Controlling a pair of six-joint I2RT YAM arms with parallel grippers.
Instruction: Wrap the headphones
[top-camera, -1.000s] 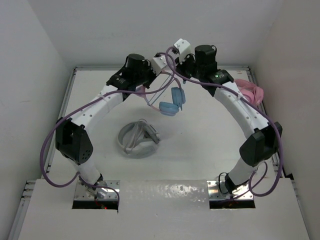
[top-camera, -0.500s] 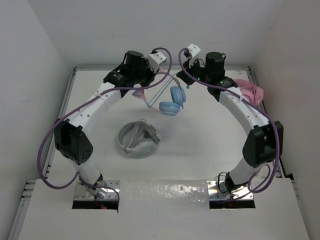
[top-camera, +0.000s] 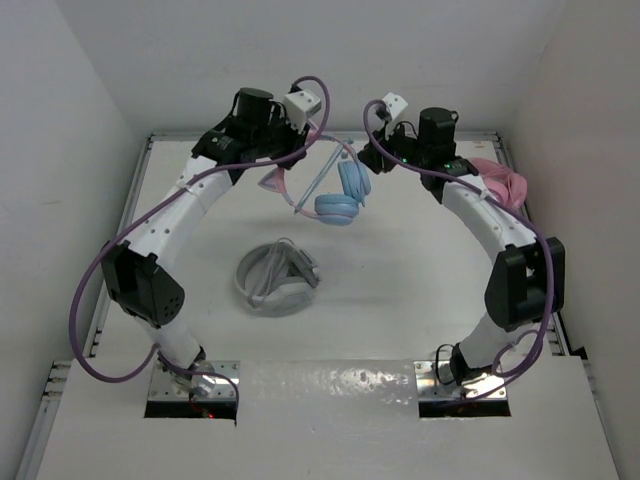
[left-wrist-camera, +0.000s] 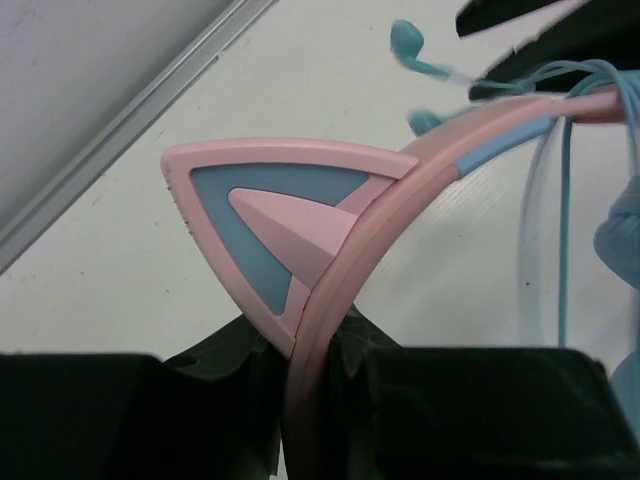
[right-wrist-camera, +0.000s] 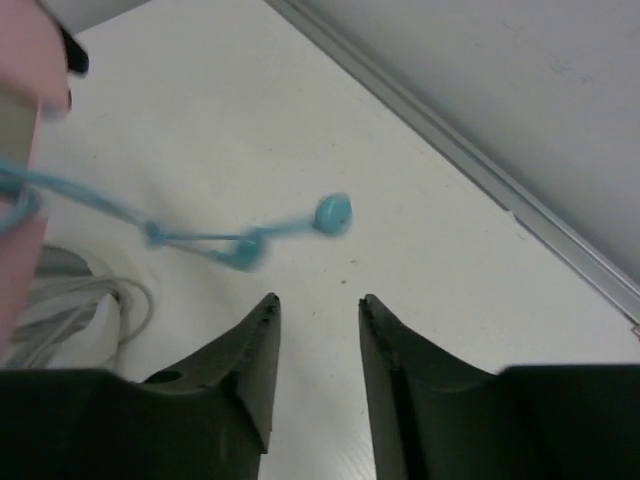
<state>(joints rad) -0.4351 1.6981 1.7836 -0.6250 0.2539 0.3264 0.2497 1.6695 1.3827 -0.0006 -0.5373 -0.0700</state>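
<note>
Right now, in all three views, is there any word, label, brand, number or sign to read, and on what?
None can be read.
The headphones in the left tool show plain pink and blue, no print.
The right tool, the grey headphones and the table bear no legible marks either.

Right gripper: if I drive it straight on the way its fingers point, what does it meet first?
Likely the thin blue cable, whose blurred loose end hangs across just ahead of the open right gripper. Depth is unclear; if it passes the cable, the white table comes next.
</note>
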